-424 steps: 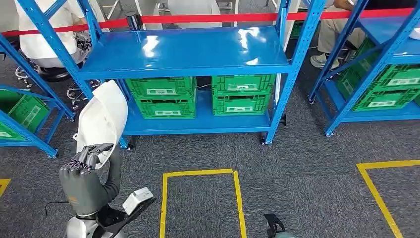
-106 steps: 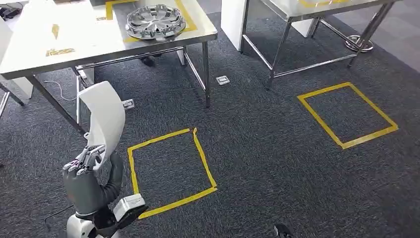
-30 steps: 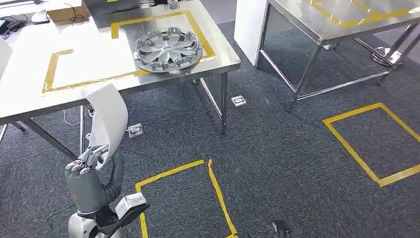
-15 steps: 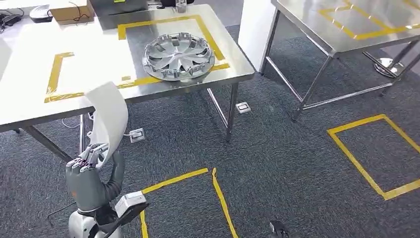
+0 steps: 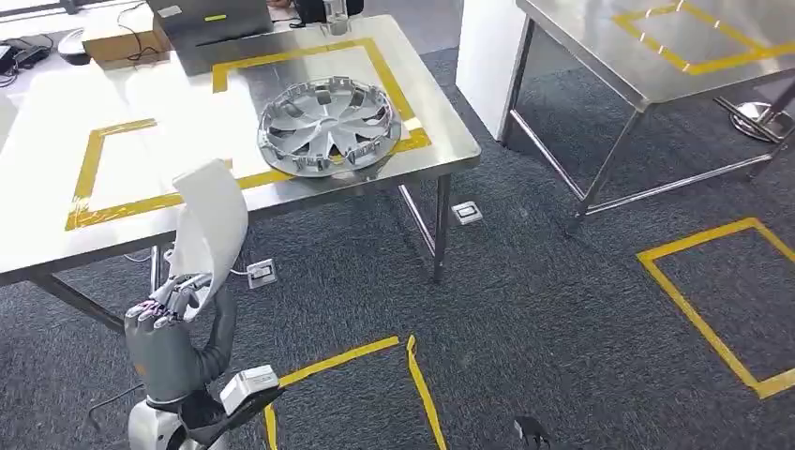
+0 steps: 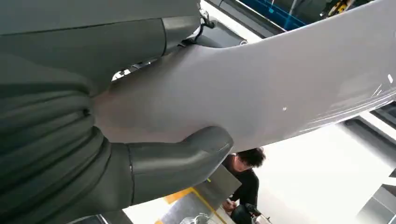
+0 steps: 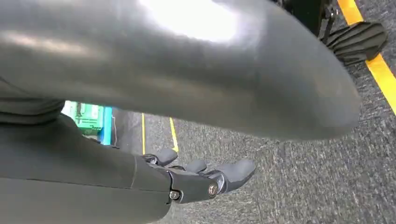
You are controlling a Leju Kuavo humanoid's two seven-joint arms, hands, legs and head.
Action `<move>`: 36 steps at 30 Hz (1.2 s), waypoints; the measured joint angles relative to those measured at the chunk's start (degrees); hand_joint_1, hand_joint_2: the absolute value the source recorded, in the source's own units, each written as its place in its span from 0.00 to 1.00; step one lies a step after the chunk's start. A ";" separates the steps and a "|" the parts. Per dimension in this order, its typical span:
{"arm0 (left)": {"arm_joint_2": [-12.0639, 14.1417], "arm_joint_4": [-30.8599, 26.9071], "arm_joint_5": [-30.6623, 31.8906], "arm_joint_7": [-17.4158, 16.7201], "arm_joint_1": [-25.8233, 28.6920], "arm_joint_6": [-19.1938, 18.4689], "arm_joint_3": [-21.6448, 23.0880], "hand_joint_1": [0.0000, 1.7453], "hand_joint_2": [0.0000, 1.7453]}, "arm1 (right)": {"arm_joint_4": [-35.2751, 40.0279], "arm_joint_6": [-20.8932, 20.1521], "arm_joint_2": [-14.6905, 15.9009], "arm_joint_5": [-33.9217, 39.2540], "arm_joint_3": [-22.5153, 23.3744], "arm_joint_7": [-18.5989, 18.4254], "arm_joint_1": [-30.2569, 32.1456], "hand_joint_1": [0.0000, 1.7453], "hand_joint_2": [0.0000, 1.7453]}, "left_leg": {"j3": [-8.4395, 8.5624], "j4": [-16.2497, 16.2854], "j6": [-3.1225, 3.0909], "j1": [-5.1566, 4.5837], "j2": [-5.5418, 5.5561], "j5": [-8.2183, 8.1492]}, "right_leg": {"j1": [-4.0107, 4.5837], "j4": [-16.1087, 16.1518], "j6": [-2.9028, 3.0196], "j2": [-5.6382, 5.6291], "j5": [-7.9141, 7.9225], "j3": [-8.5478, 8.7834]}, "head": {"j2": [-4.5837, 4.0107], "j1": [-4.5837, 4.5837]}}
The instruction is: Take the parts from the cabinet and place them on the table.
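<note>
My left hand (image 5: 167, 323) is raised at the lower left and grips the bottom edge of a curved white panel (image 5: 211, 220), which stands upright in front of the steel table (image 5: 47, 248). In the left wrist view the thumb (image 6: 187, 158) presses against the white panel (image 6: 261, 93). A silver hubcap (image 5: 328, 125) lies on the table inside a yellow tape frame. A second tape frame (image 5: 92, 173) to its left has nothing in it. My right hand (image 7: 205, 177) hangs over the carpet, its fingers loose and holding nothing.
A dark case (image 5: 225, 28) and a cardboard box (image 5: 117, 39) sit at the table's far edge. Another steel table (image 5: 647, 56) stands to the right. Yellow tape squares (image 5: 412, 375) (image 5: 703, 309) mark the grey carpet. A person (image 6: 243, 182) in black is behind the table.
The whole view has shifted as I turned from the blue shelves and walked up to the table, which is now a little nearer. My left hand still holds the white panel the same way.
</note>
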State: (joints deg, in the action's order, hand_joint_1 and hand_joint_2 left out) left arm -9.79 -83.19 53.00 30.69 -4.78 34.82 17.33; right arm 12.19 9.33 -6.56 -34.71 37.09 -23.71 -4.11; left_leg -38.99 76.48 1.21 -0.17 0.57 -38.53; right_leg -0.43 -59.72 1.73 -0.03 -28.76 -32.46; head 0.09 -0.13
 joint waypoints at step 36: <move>1.07 -5.66 2.05 -2.03 3.27 -1.12 -0.15 1.00 1.00 | -0.02 -1.05 -0.35 -0.70 1.03 0.48 0.02 0.00 0.00 | 2.68 -15.29 -1.53 -0.93 -0.05 11.20 | 0.21 -0.08 -0.58 -0.17 -2.32 2.59 | 0.00 0.07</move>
State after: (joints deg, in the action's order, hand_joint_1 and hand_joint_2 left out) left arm -8.72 -88.85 55.06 28.65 -1.52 33.70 17.18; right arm 12.17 8.28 -6.91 -35.41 38.12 -23.24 -4.08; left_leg -36.31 61.20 -0.32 -1.10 0.52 -27.34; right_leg -0.22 -59.80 1.15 -0.19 -31.09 -29.86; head 0.09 -0.07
